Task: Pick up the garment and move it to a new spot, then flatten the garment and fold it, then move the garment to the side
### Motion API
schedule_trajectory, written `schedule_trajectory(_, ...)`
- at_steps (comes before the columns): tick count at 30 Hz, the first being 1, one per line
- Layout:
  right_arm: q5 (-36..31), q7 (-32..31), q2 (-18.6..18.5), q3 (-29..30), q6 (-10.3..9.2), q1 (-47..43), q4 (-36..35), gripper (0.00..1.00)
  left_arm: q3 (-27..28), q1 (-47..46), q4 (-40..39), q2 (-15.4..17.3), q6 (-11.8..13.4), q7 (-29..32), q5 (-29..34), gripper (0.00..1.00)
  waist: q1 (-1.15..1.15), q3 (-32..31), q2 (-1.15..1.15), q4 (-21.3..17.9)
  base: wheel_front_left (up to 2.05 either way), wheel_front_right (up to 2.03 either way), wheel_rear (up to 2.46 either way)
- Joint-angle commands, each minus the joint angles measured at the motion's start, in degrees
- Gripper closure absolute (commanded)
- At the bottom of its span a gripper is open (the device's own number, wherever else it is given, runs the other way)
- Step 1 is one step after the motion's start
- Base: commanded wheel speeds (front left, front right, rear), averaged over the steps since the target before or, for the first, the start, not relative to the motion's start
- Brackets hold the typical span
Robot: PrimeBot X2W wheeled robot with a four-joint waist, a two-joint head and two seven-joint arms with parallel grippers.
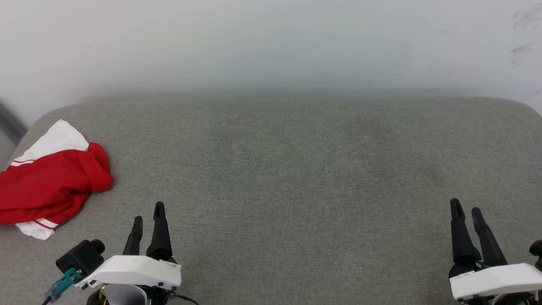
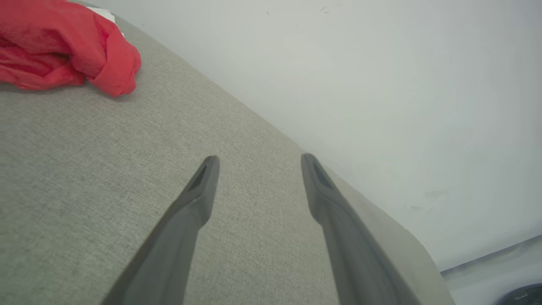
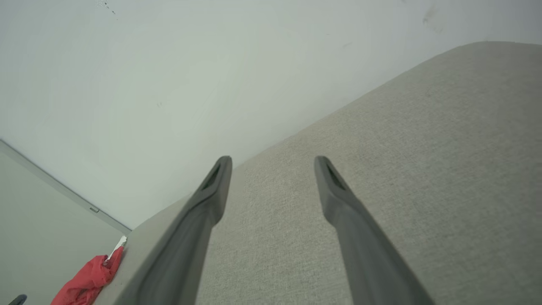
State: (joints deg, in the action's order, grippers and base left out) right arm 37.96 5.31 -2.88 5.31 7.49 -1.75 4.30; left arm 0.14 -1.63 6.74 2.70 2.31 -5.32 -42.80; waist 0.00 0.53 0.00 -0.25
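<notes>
Grey fabric-covered surface (image 1: 296, 169) with rounded corners, plain scuffed white wall (image 1: 271, 42) behind, even light

Your left gripper (image 1: 148, 212) sits low left in the head view, both dark fingers pointing up, spread apart, empty. The left wrist shell (image 1: 135, 271), white, is under it, with the black wrist camera (image 1: 82, 256) sticking out on its left. Your right gripper (image 1: 465, 205) is low right, fingers up, also spread and empty, above the white right wrist shell (image 1: 495, 279). Both wrist views show the jaws wide, tips well apart.

Soft even light, hazy far edge
</notes>
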Motion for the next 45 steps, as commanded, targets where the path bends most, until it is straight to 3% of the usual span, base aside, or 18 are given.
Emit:
schedule_trajectory(1, -2.0, 0.6, 0.0, -0.1, 0.0, -0.2, -1.0, 0.0, -0.3, -0.2, -0.9, 0.2, 0.4, -0.7, 1.8, 0.0, 0.0, 0.0, 0.0, 0.0, 0.0, 0.0, 0.0)
schedule_trajectory(28, -19.2, 4.9, 0.0, 0.1, 0.0, -2.5, -3.6, 0.0, -3.0, 1.4, -1.8, 0.2, 1.8, -4.8, 18.8, 0.0, 0.0, 0.3, 0.0, 0.1, 0.0, 0.0, 0.0)
schedule_trajectory(45, -26.5, 7.0, 0.0, -0.2, -0.01, -3.9, -4.9, 0.0, -4.5, 2.4, -1.8, 0.2, 2.7, -7.0, 27.1, 0.0, 0.0, 0.3, 0.0, 0.1, 0.0, 0.0, 0.0)
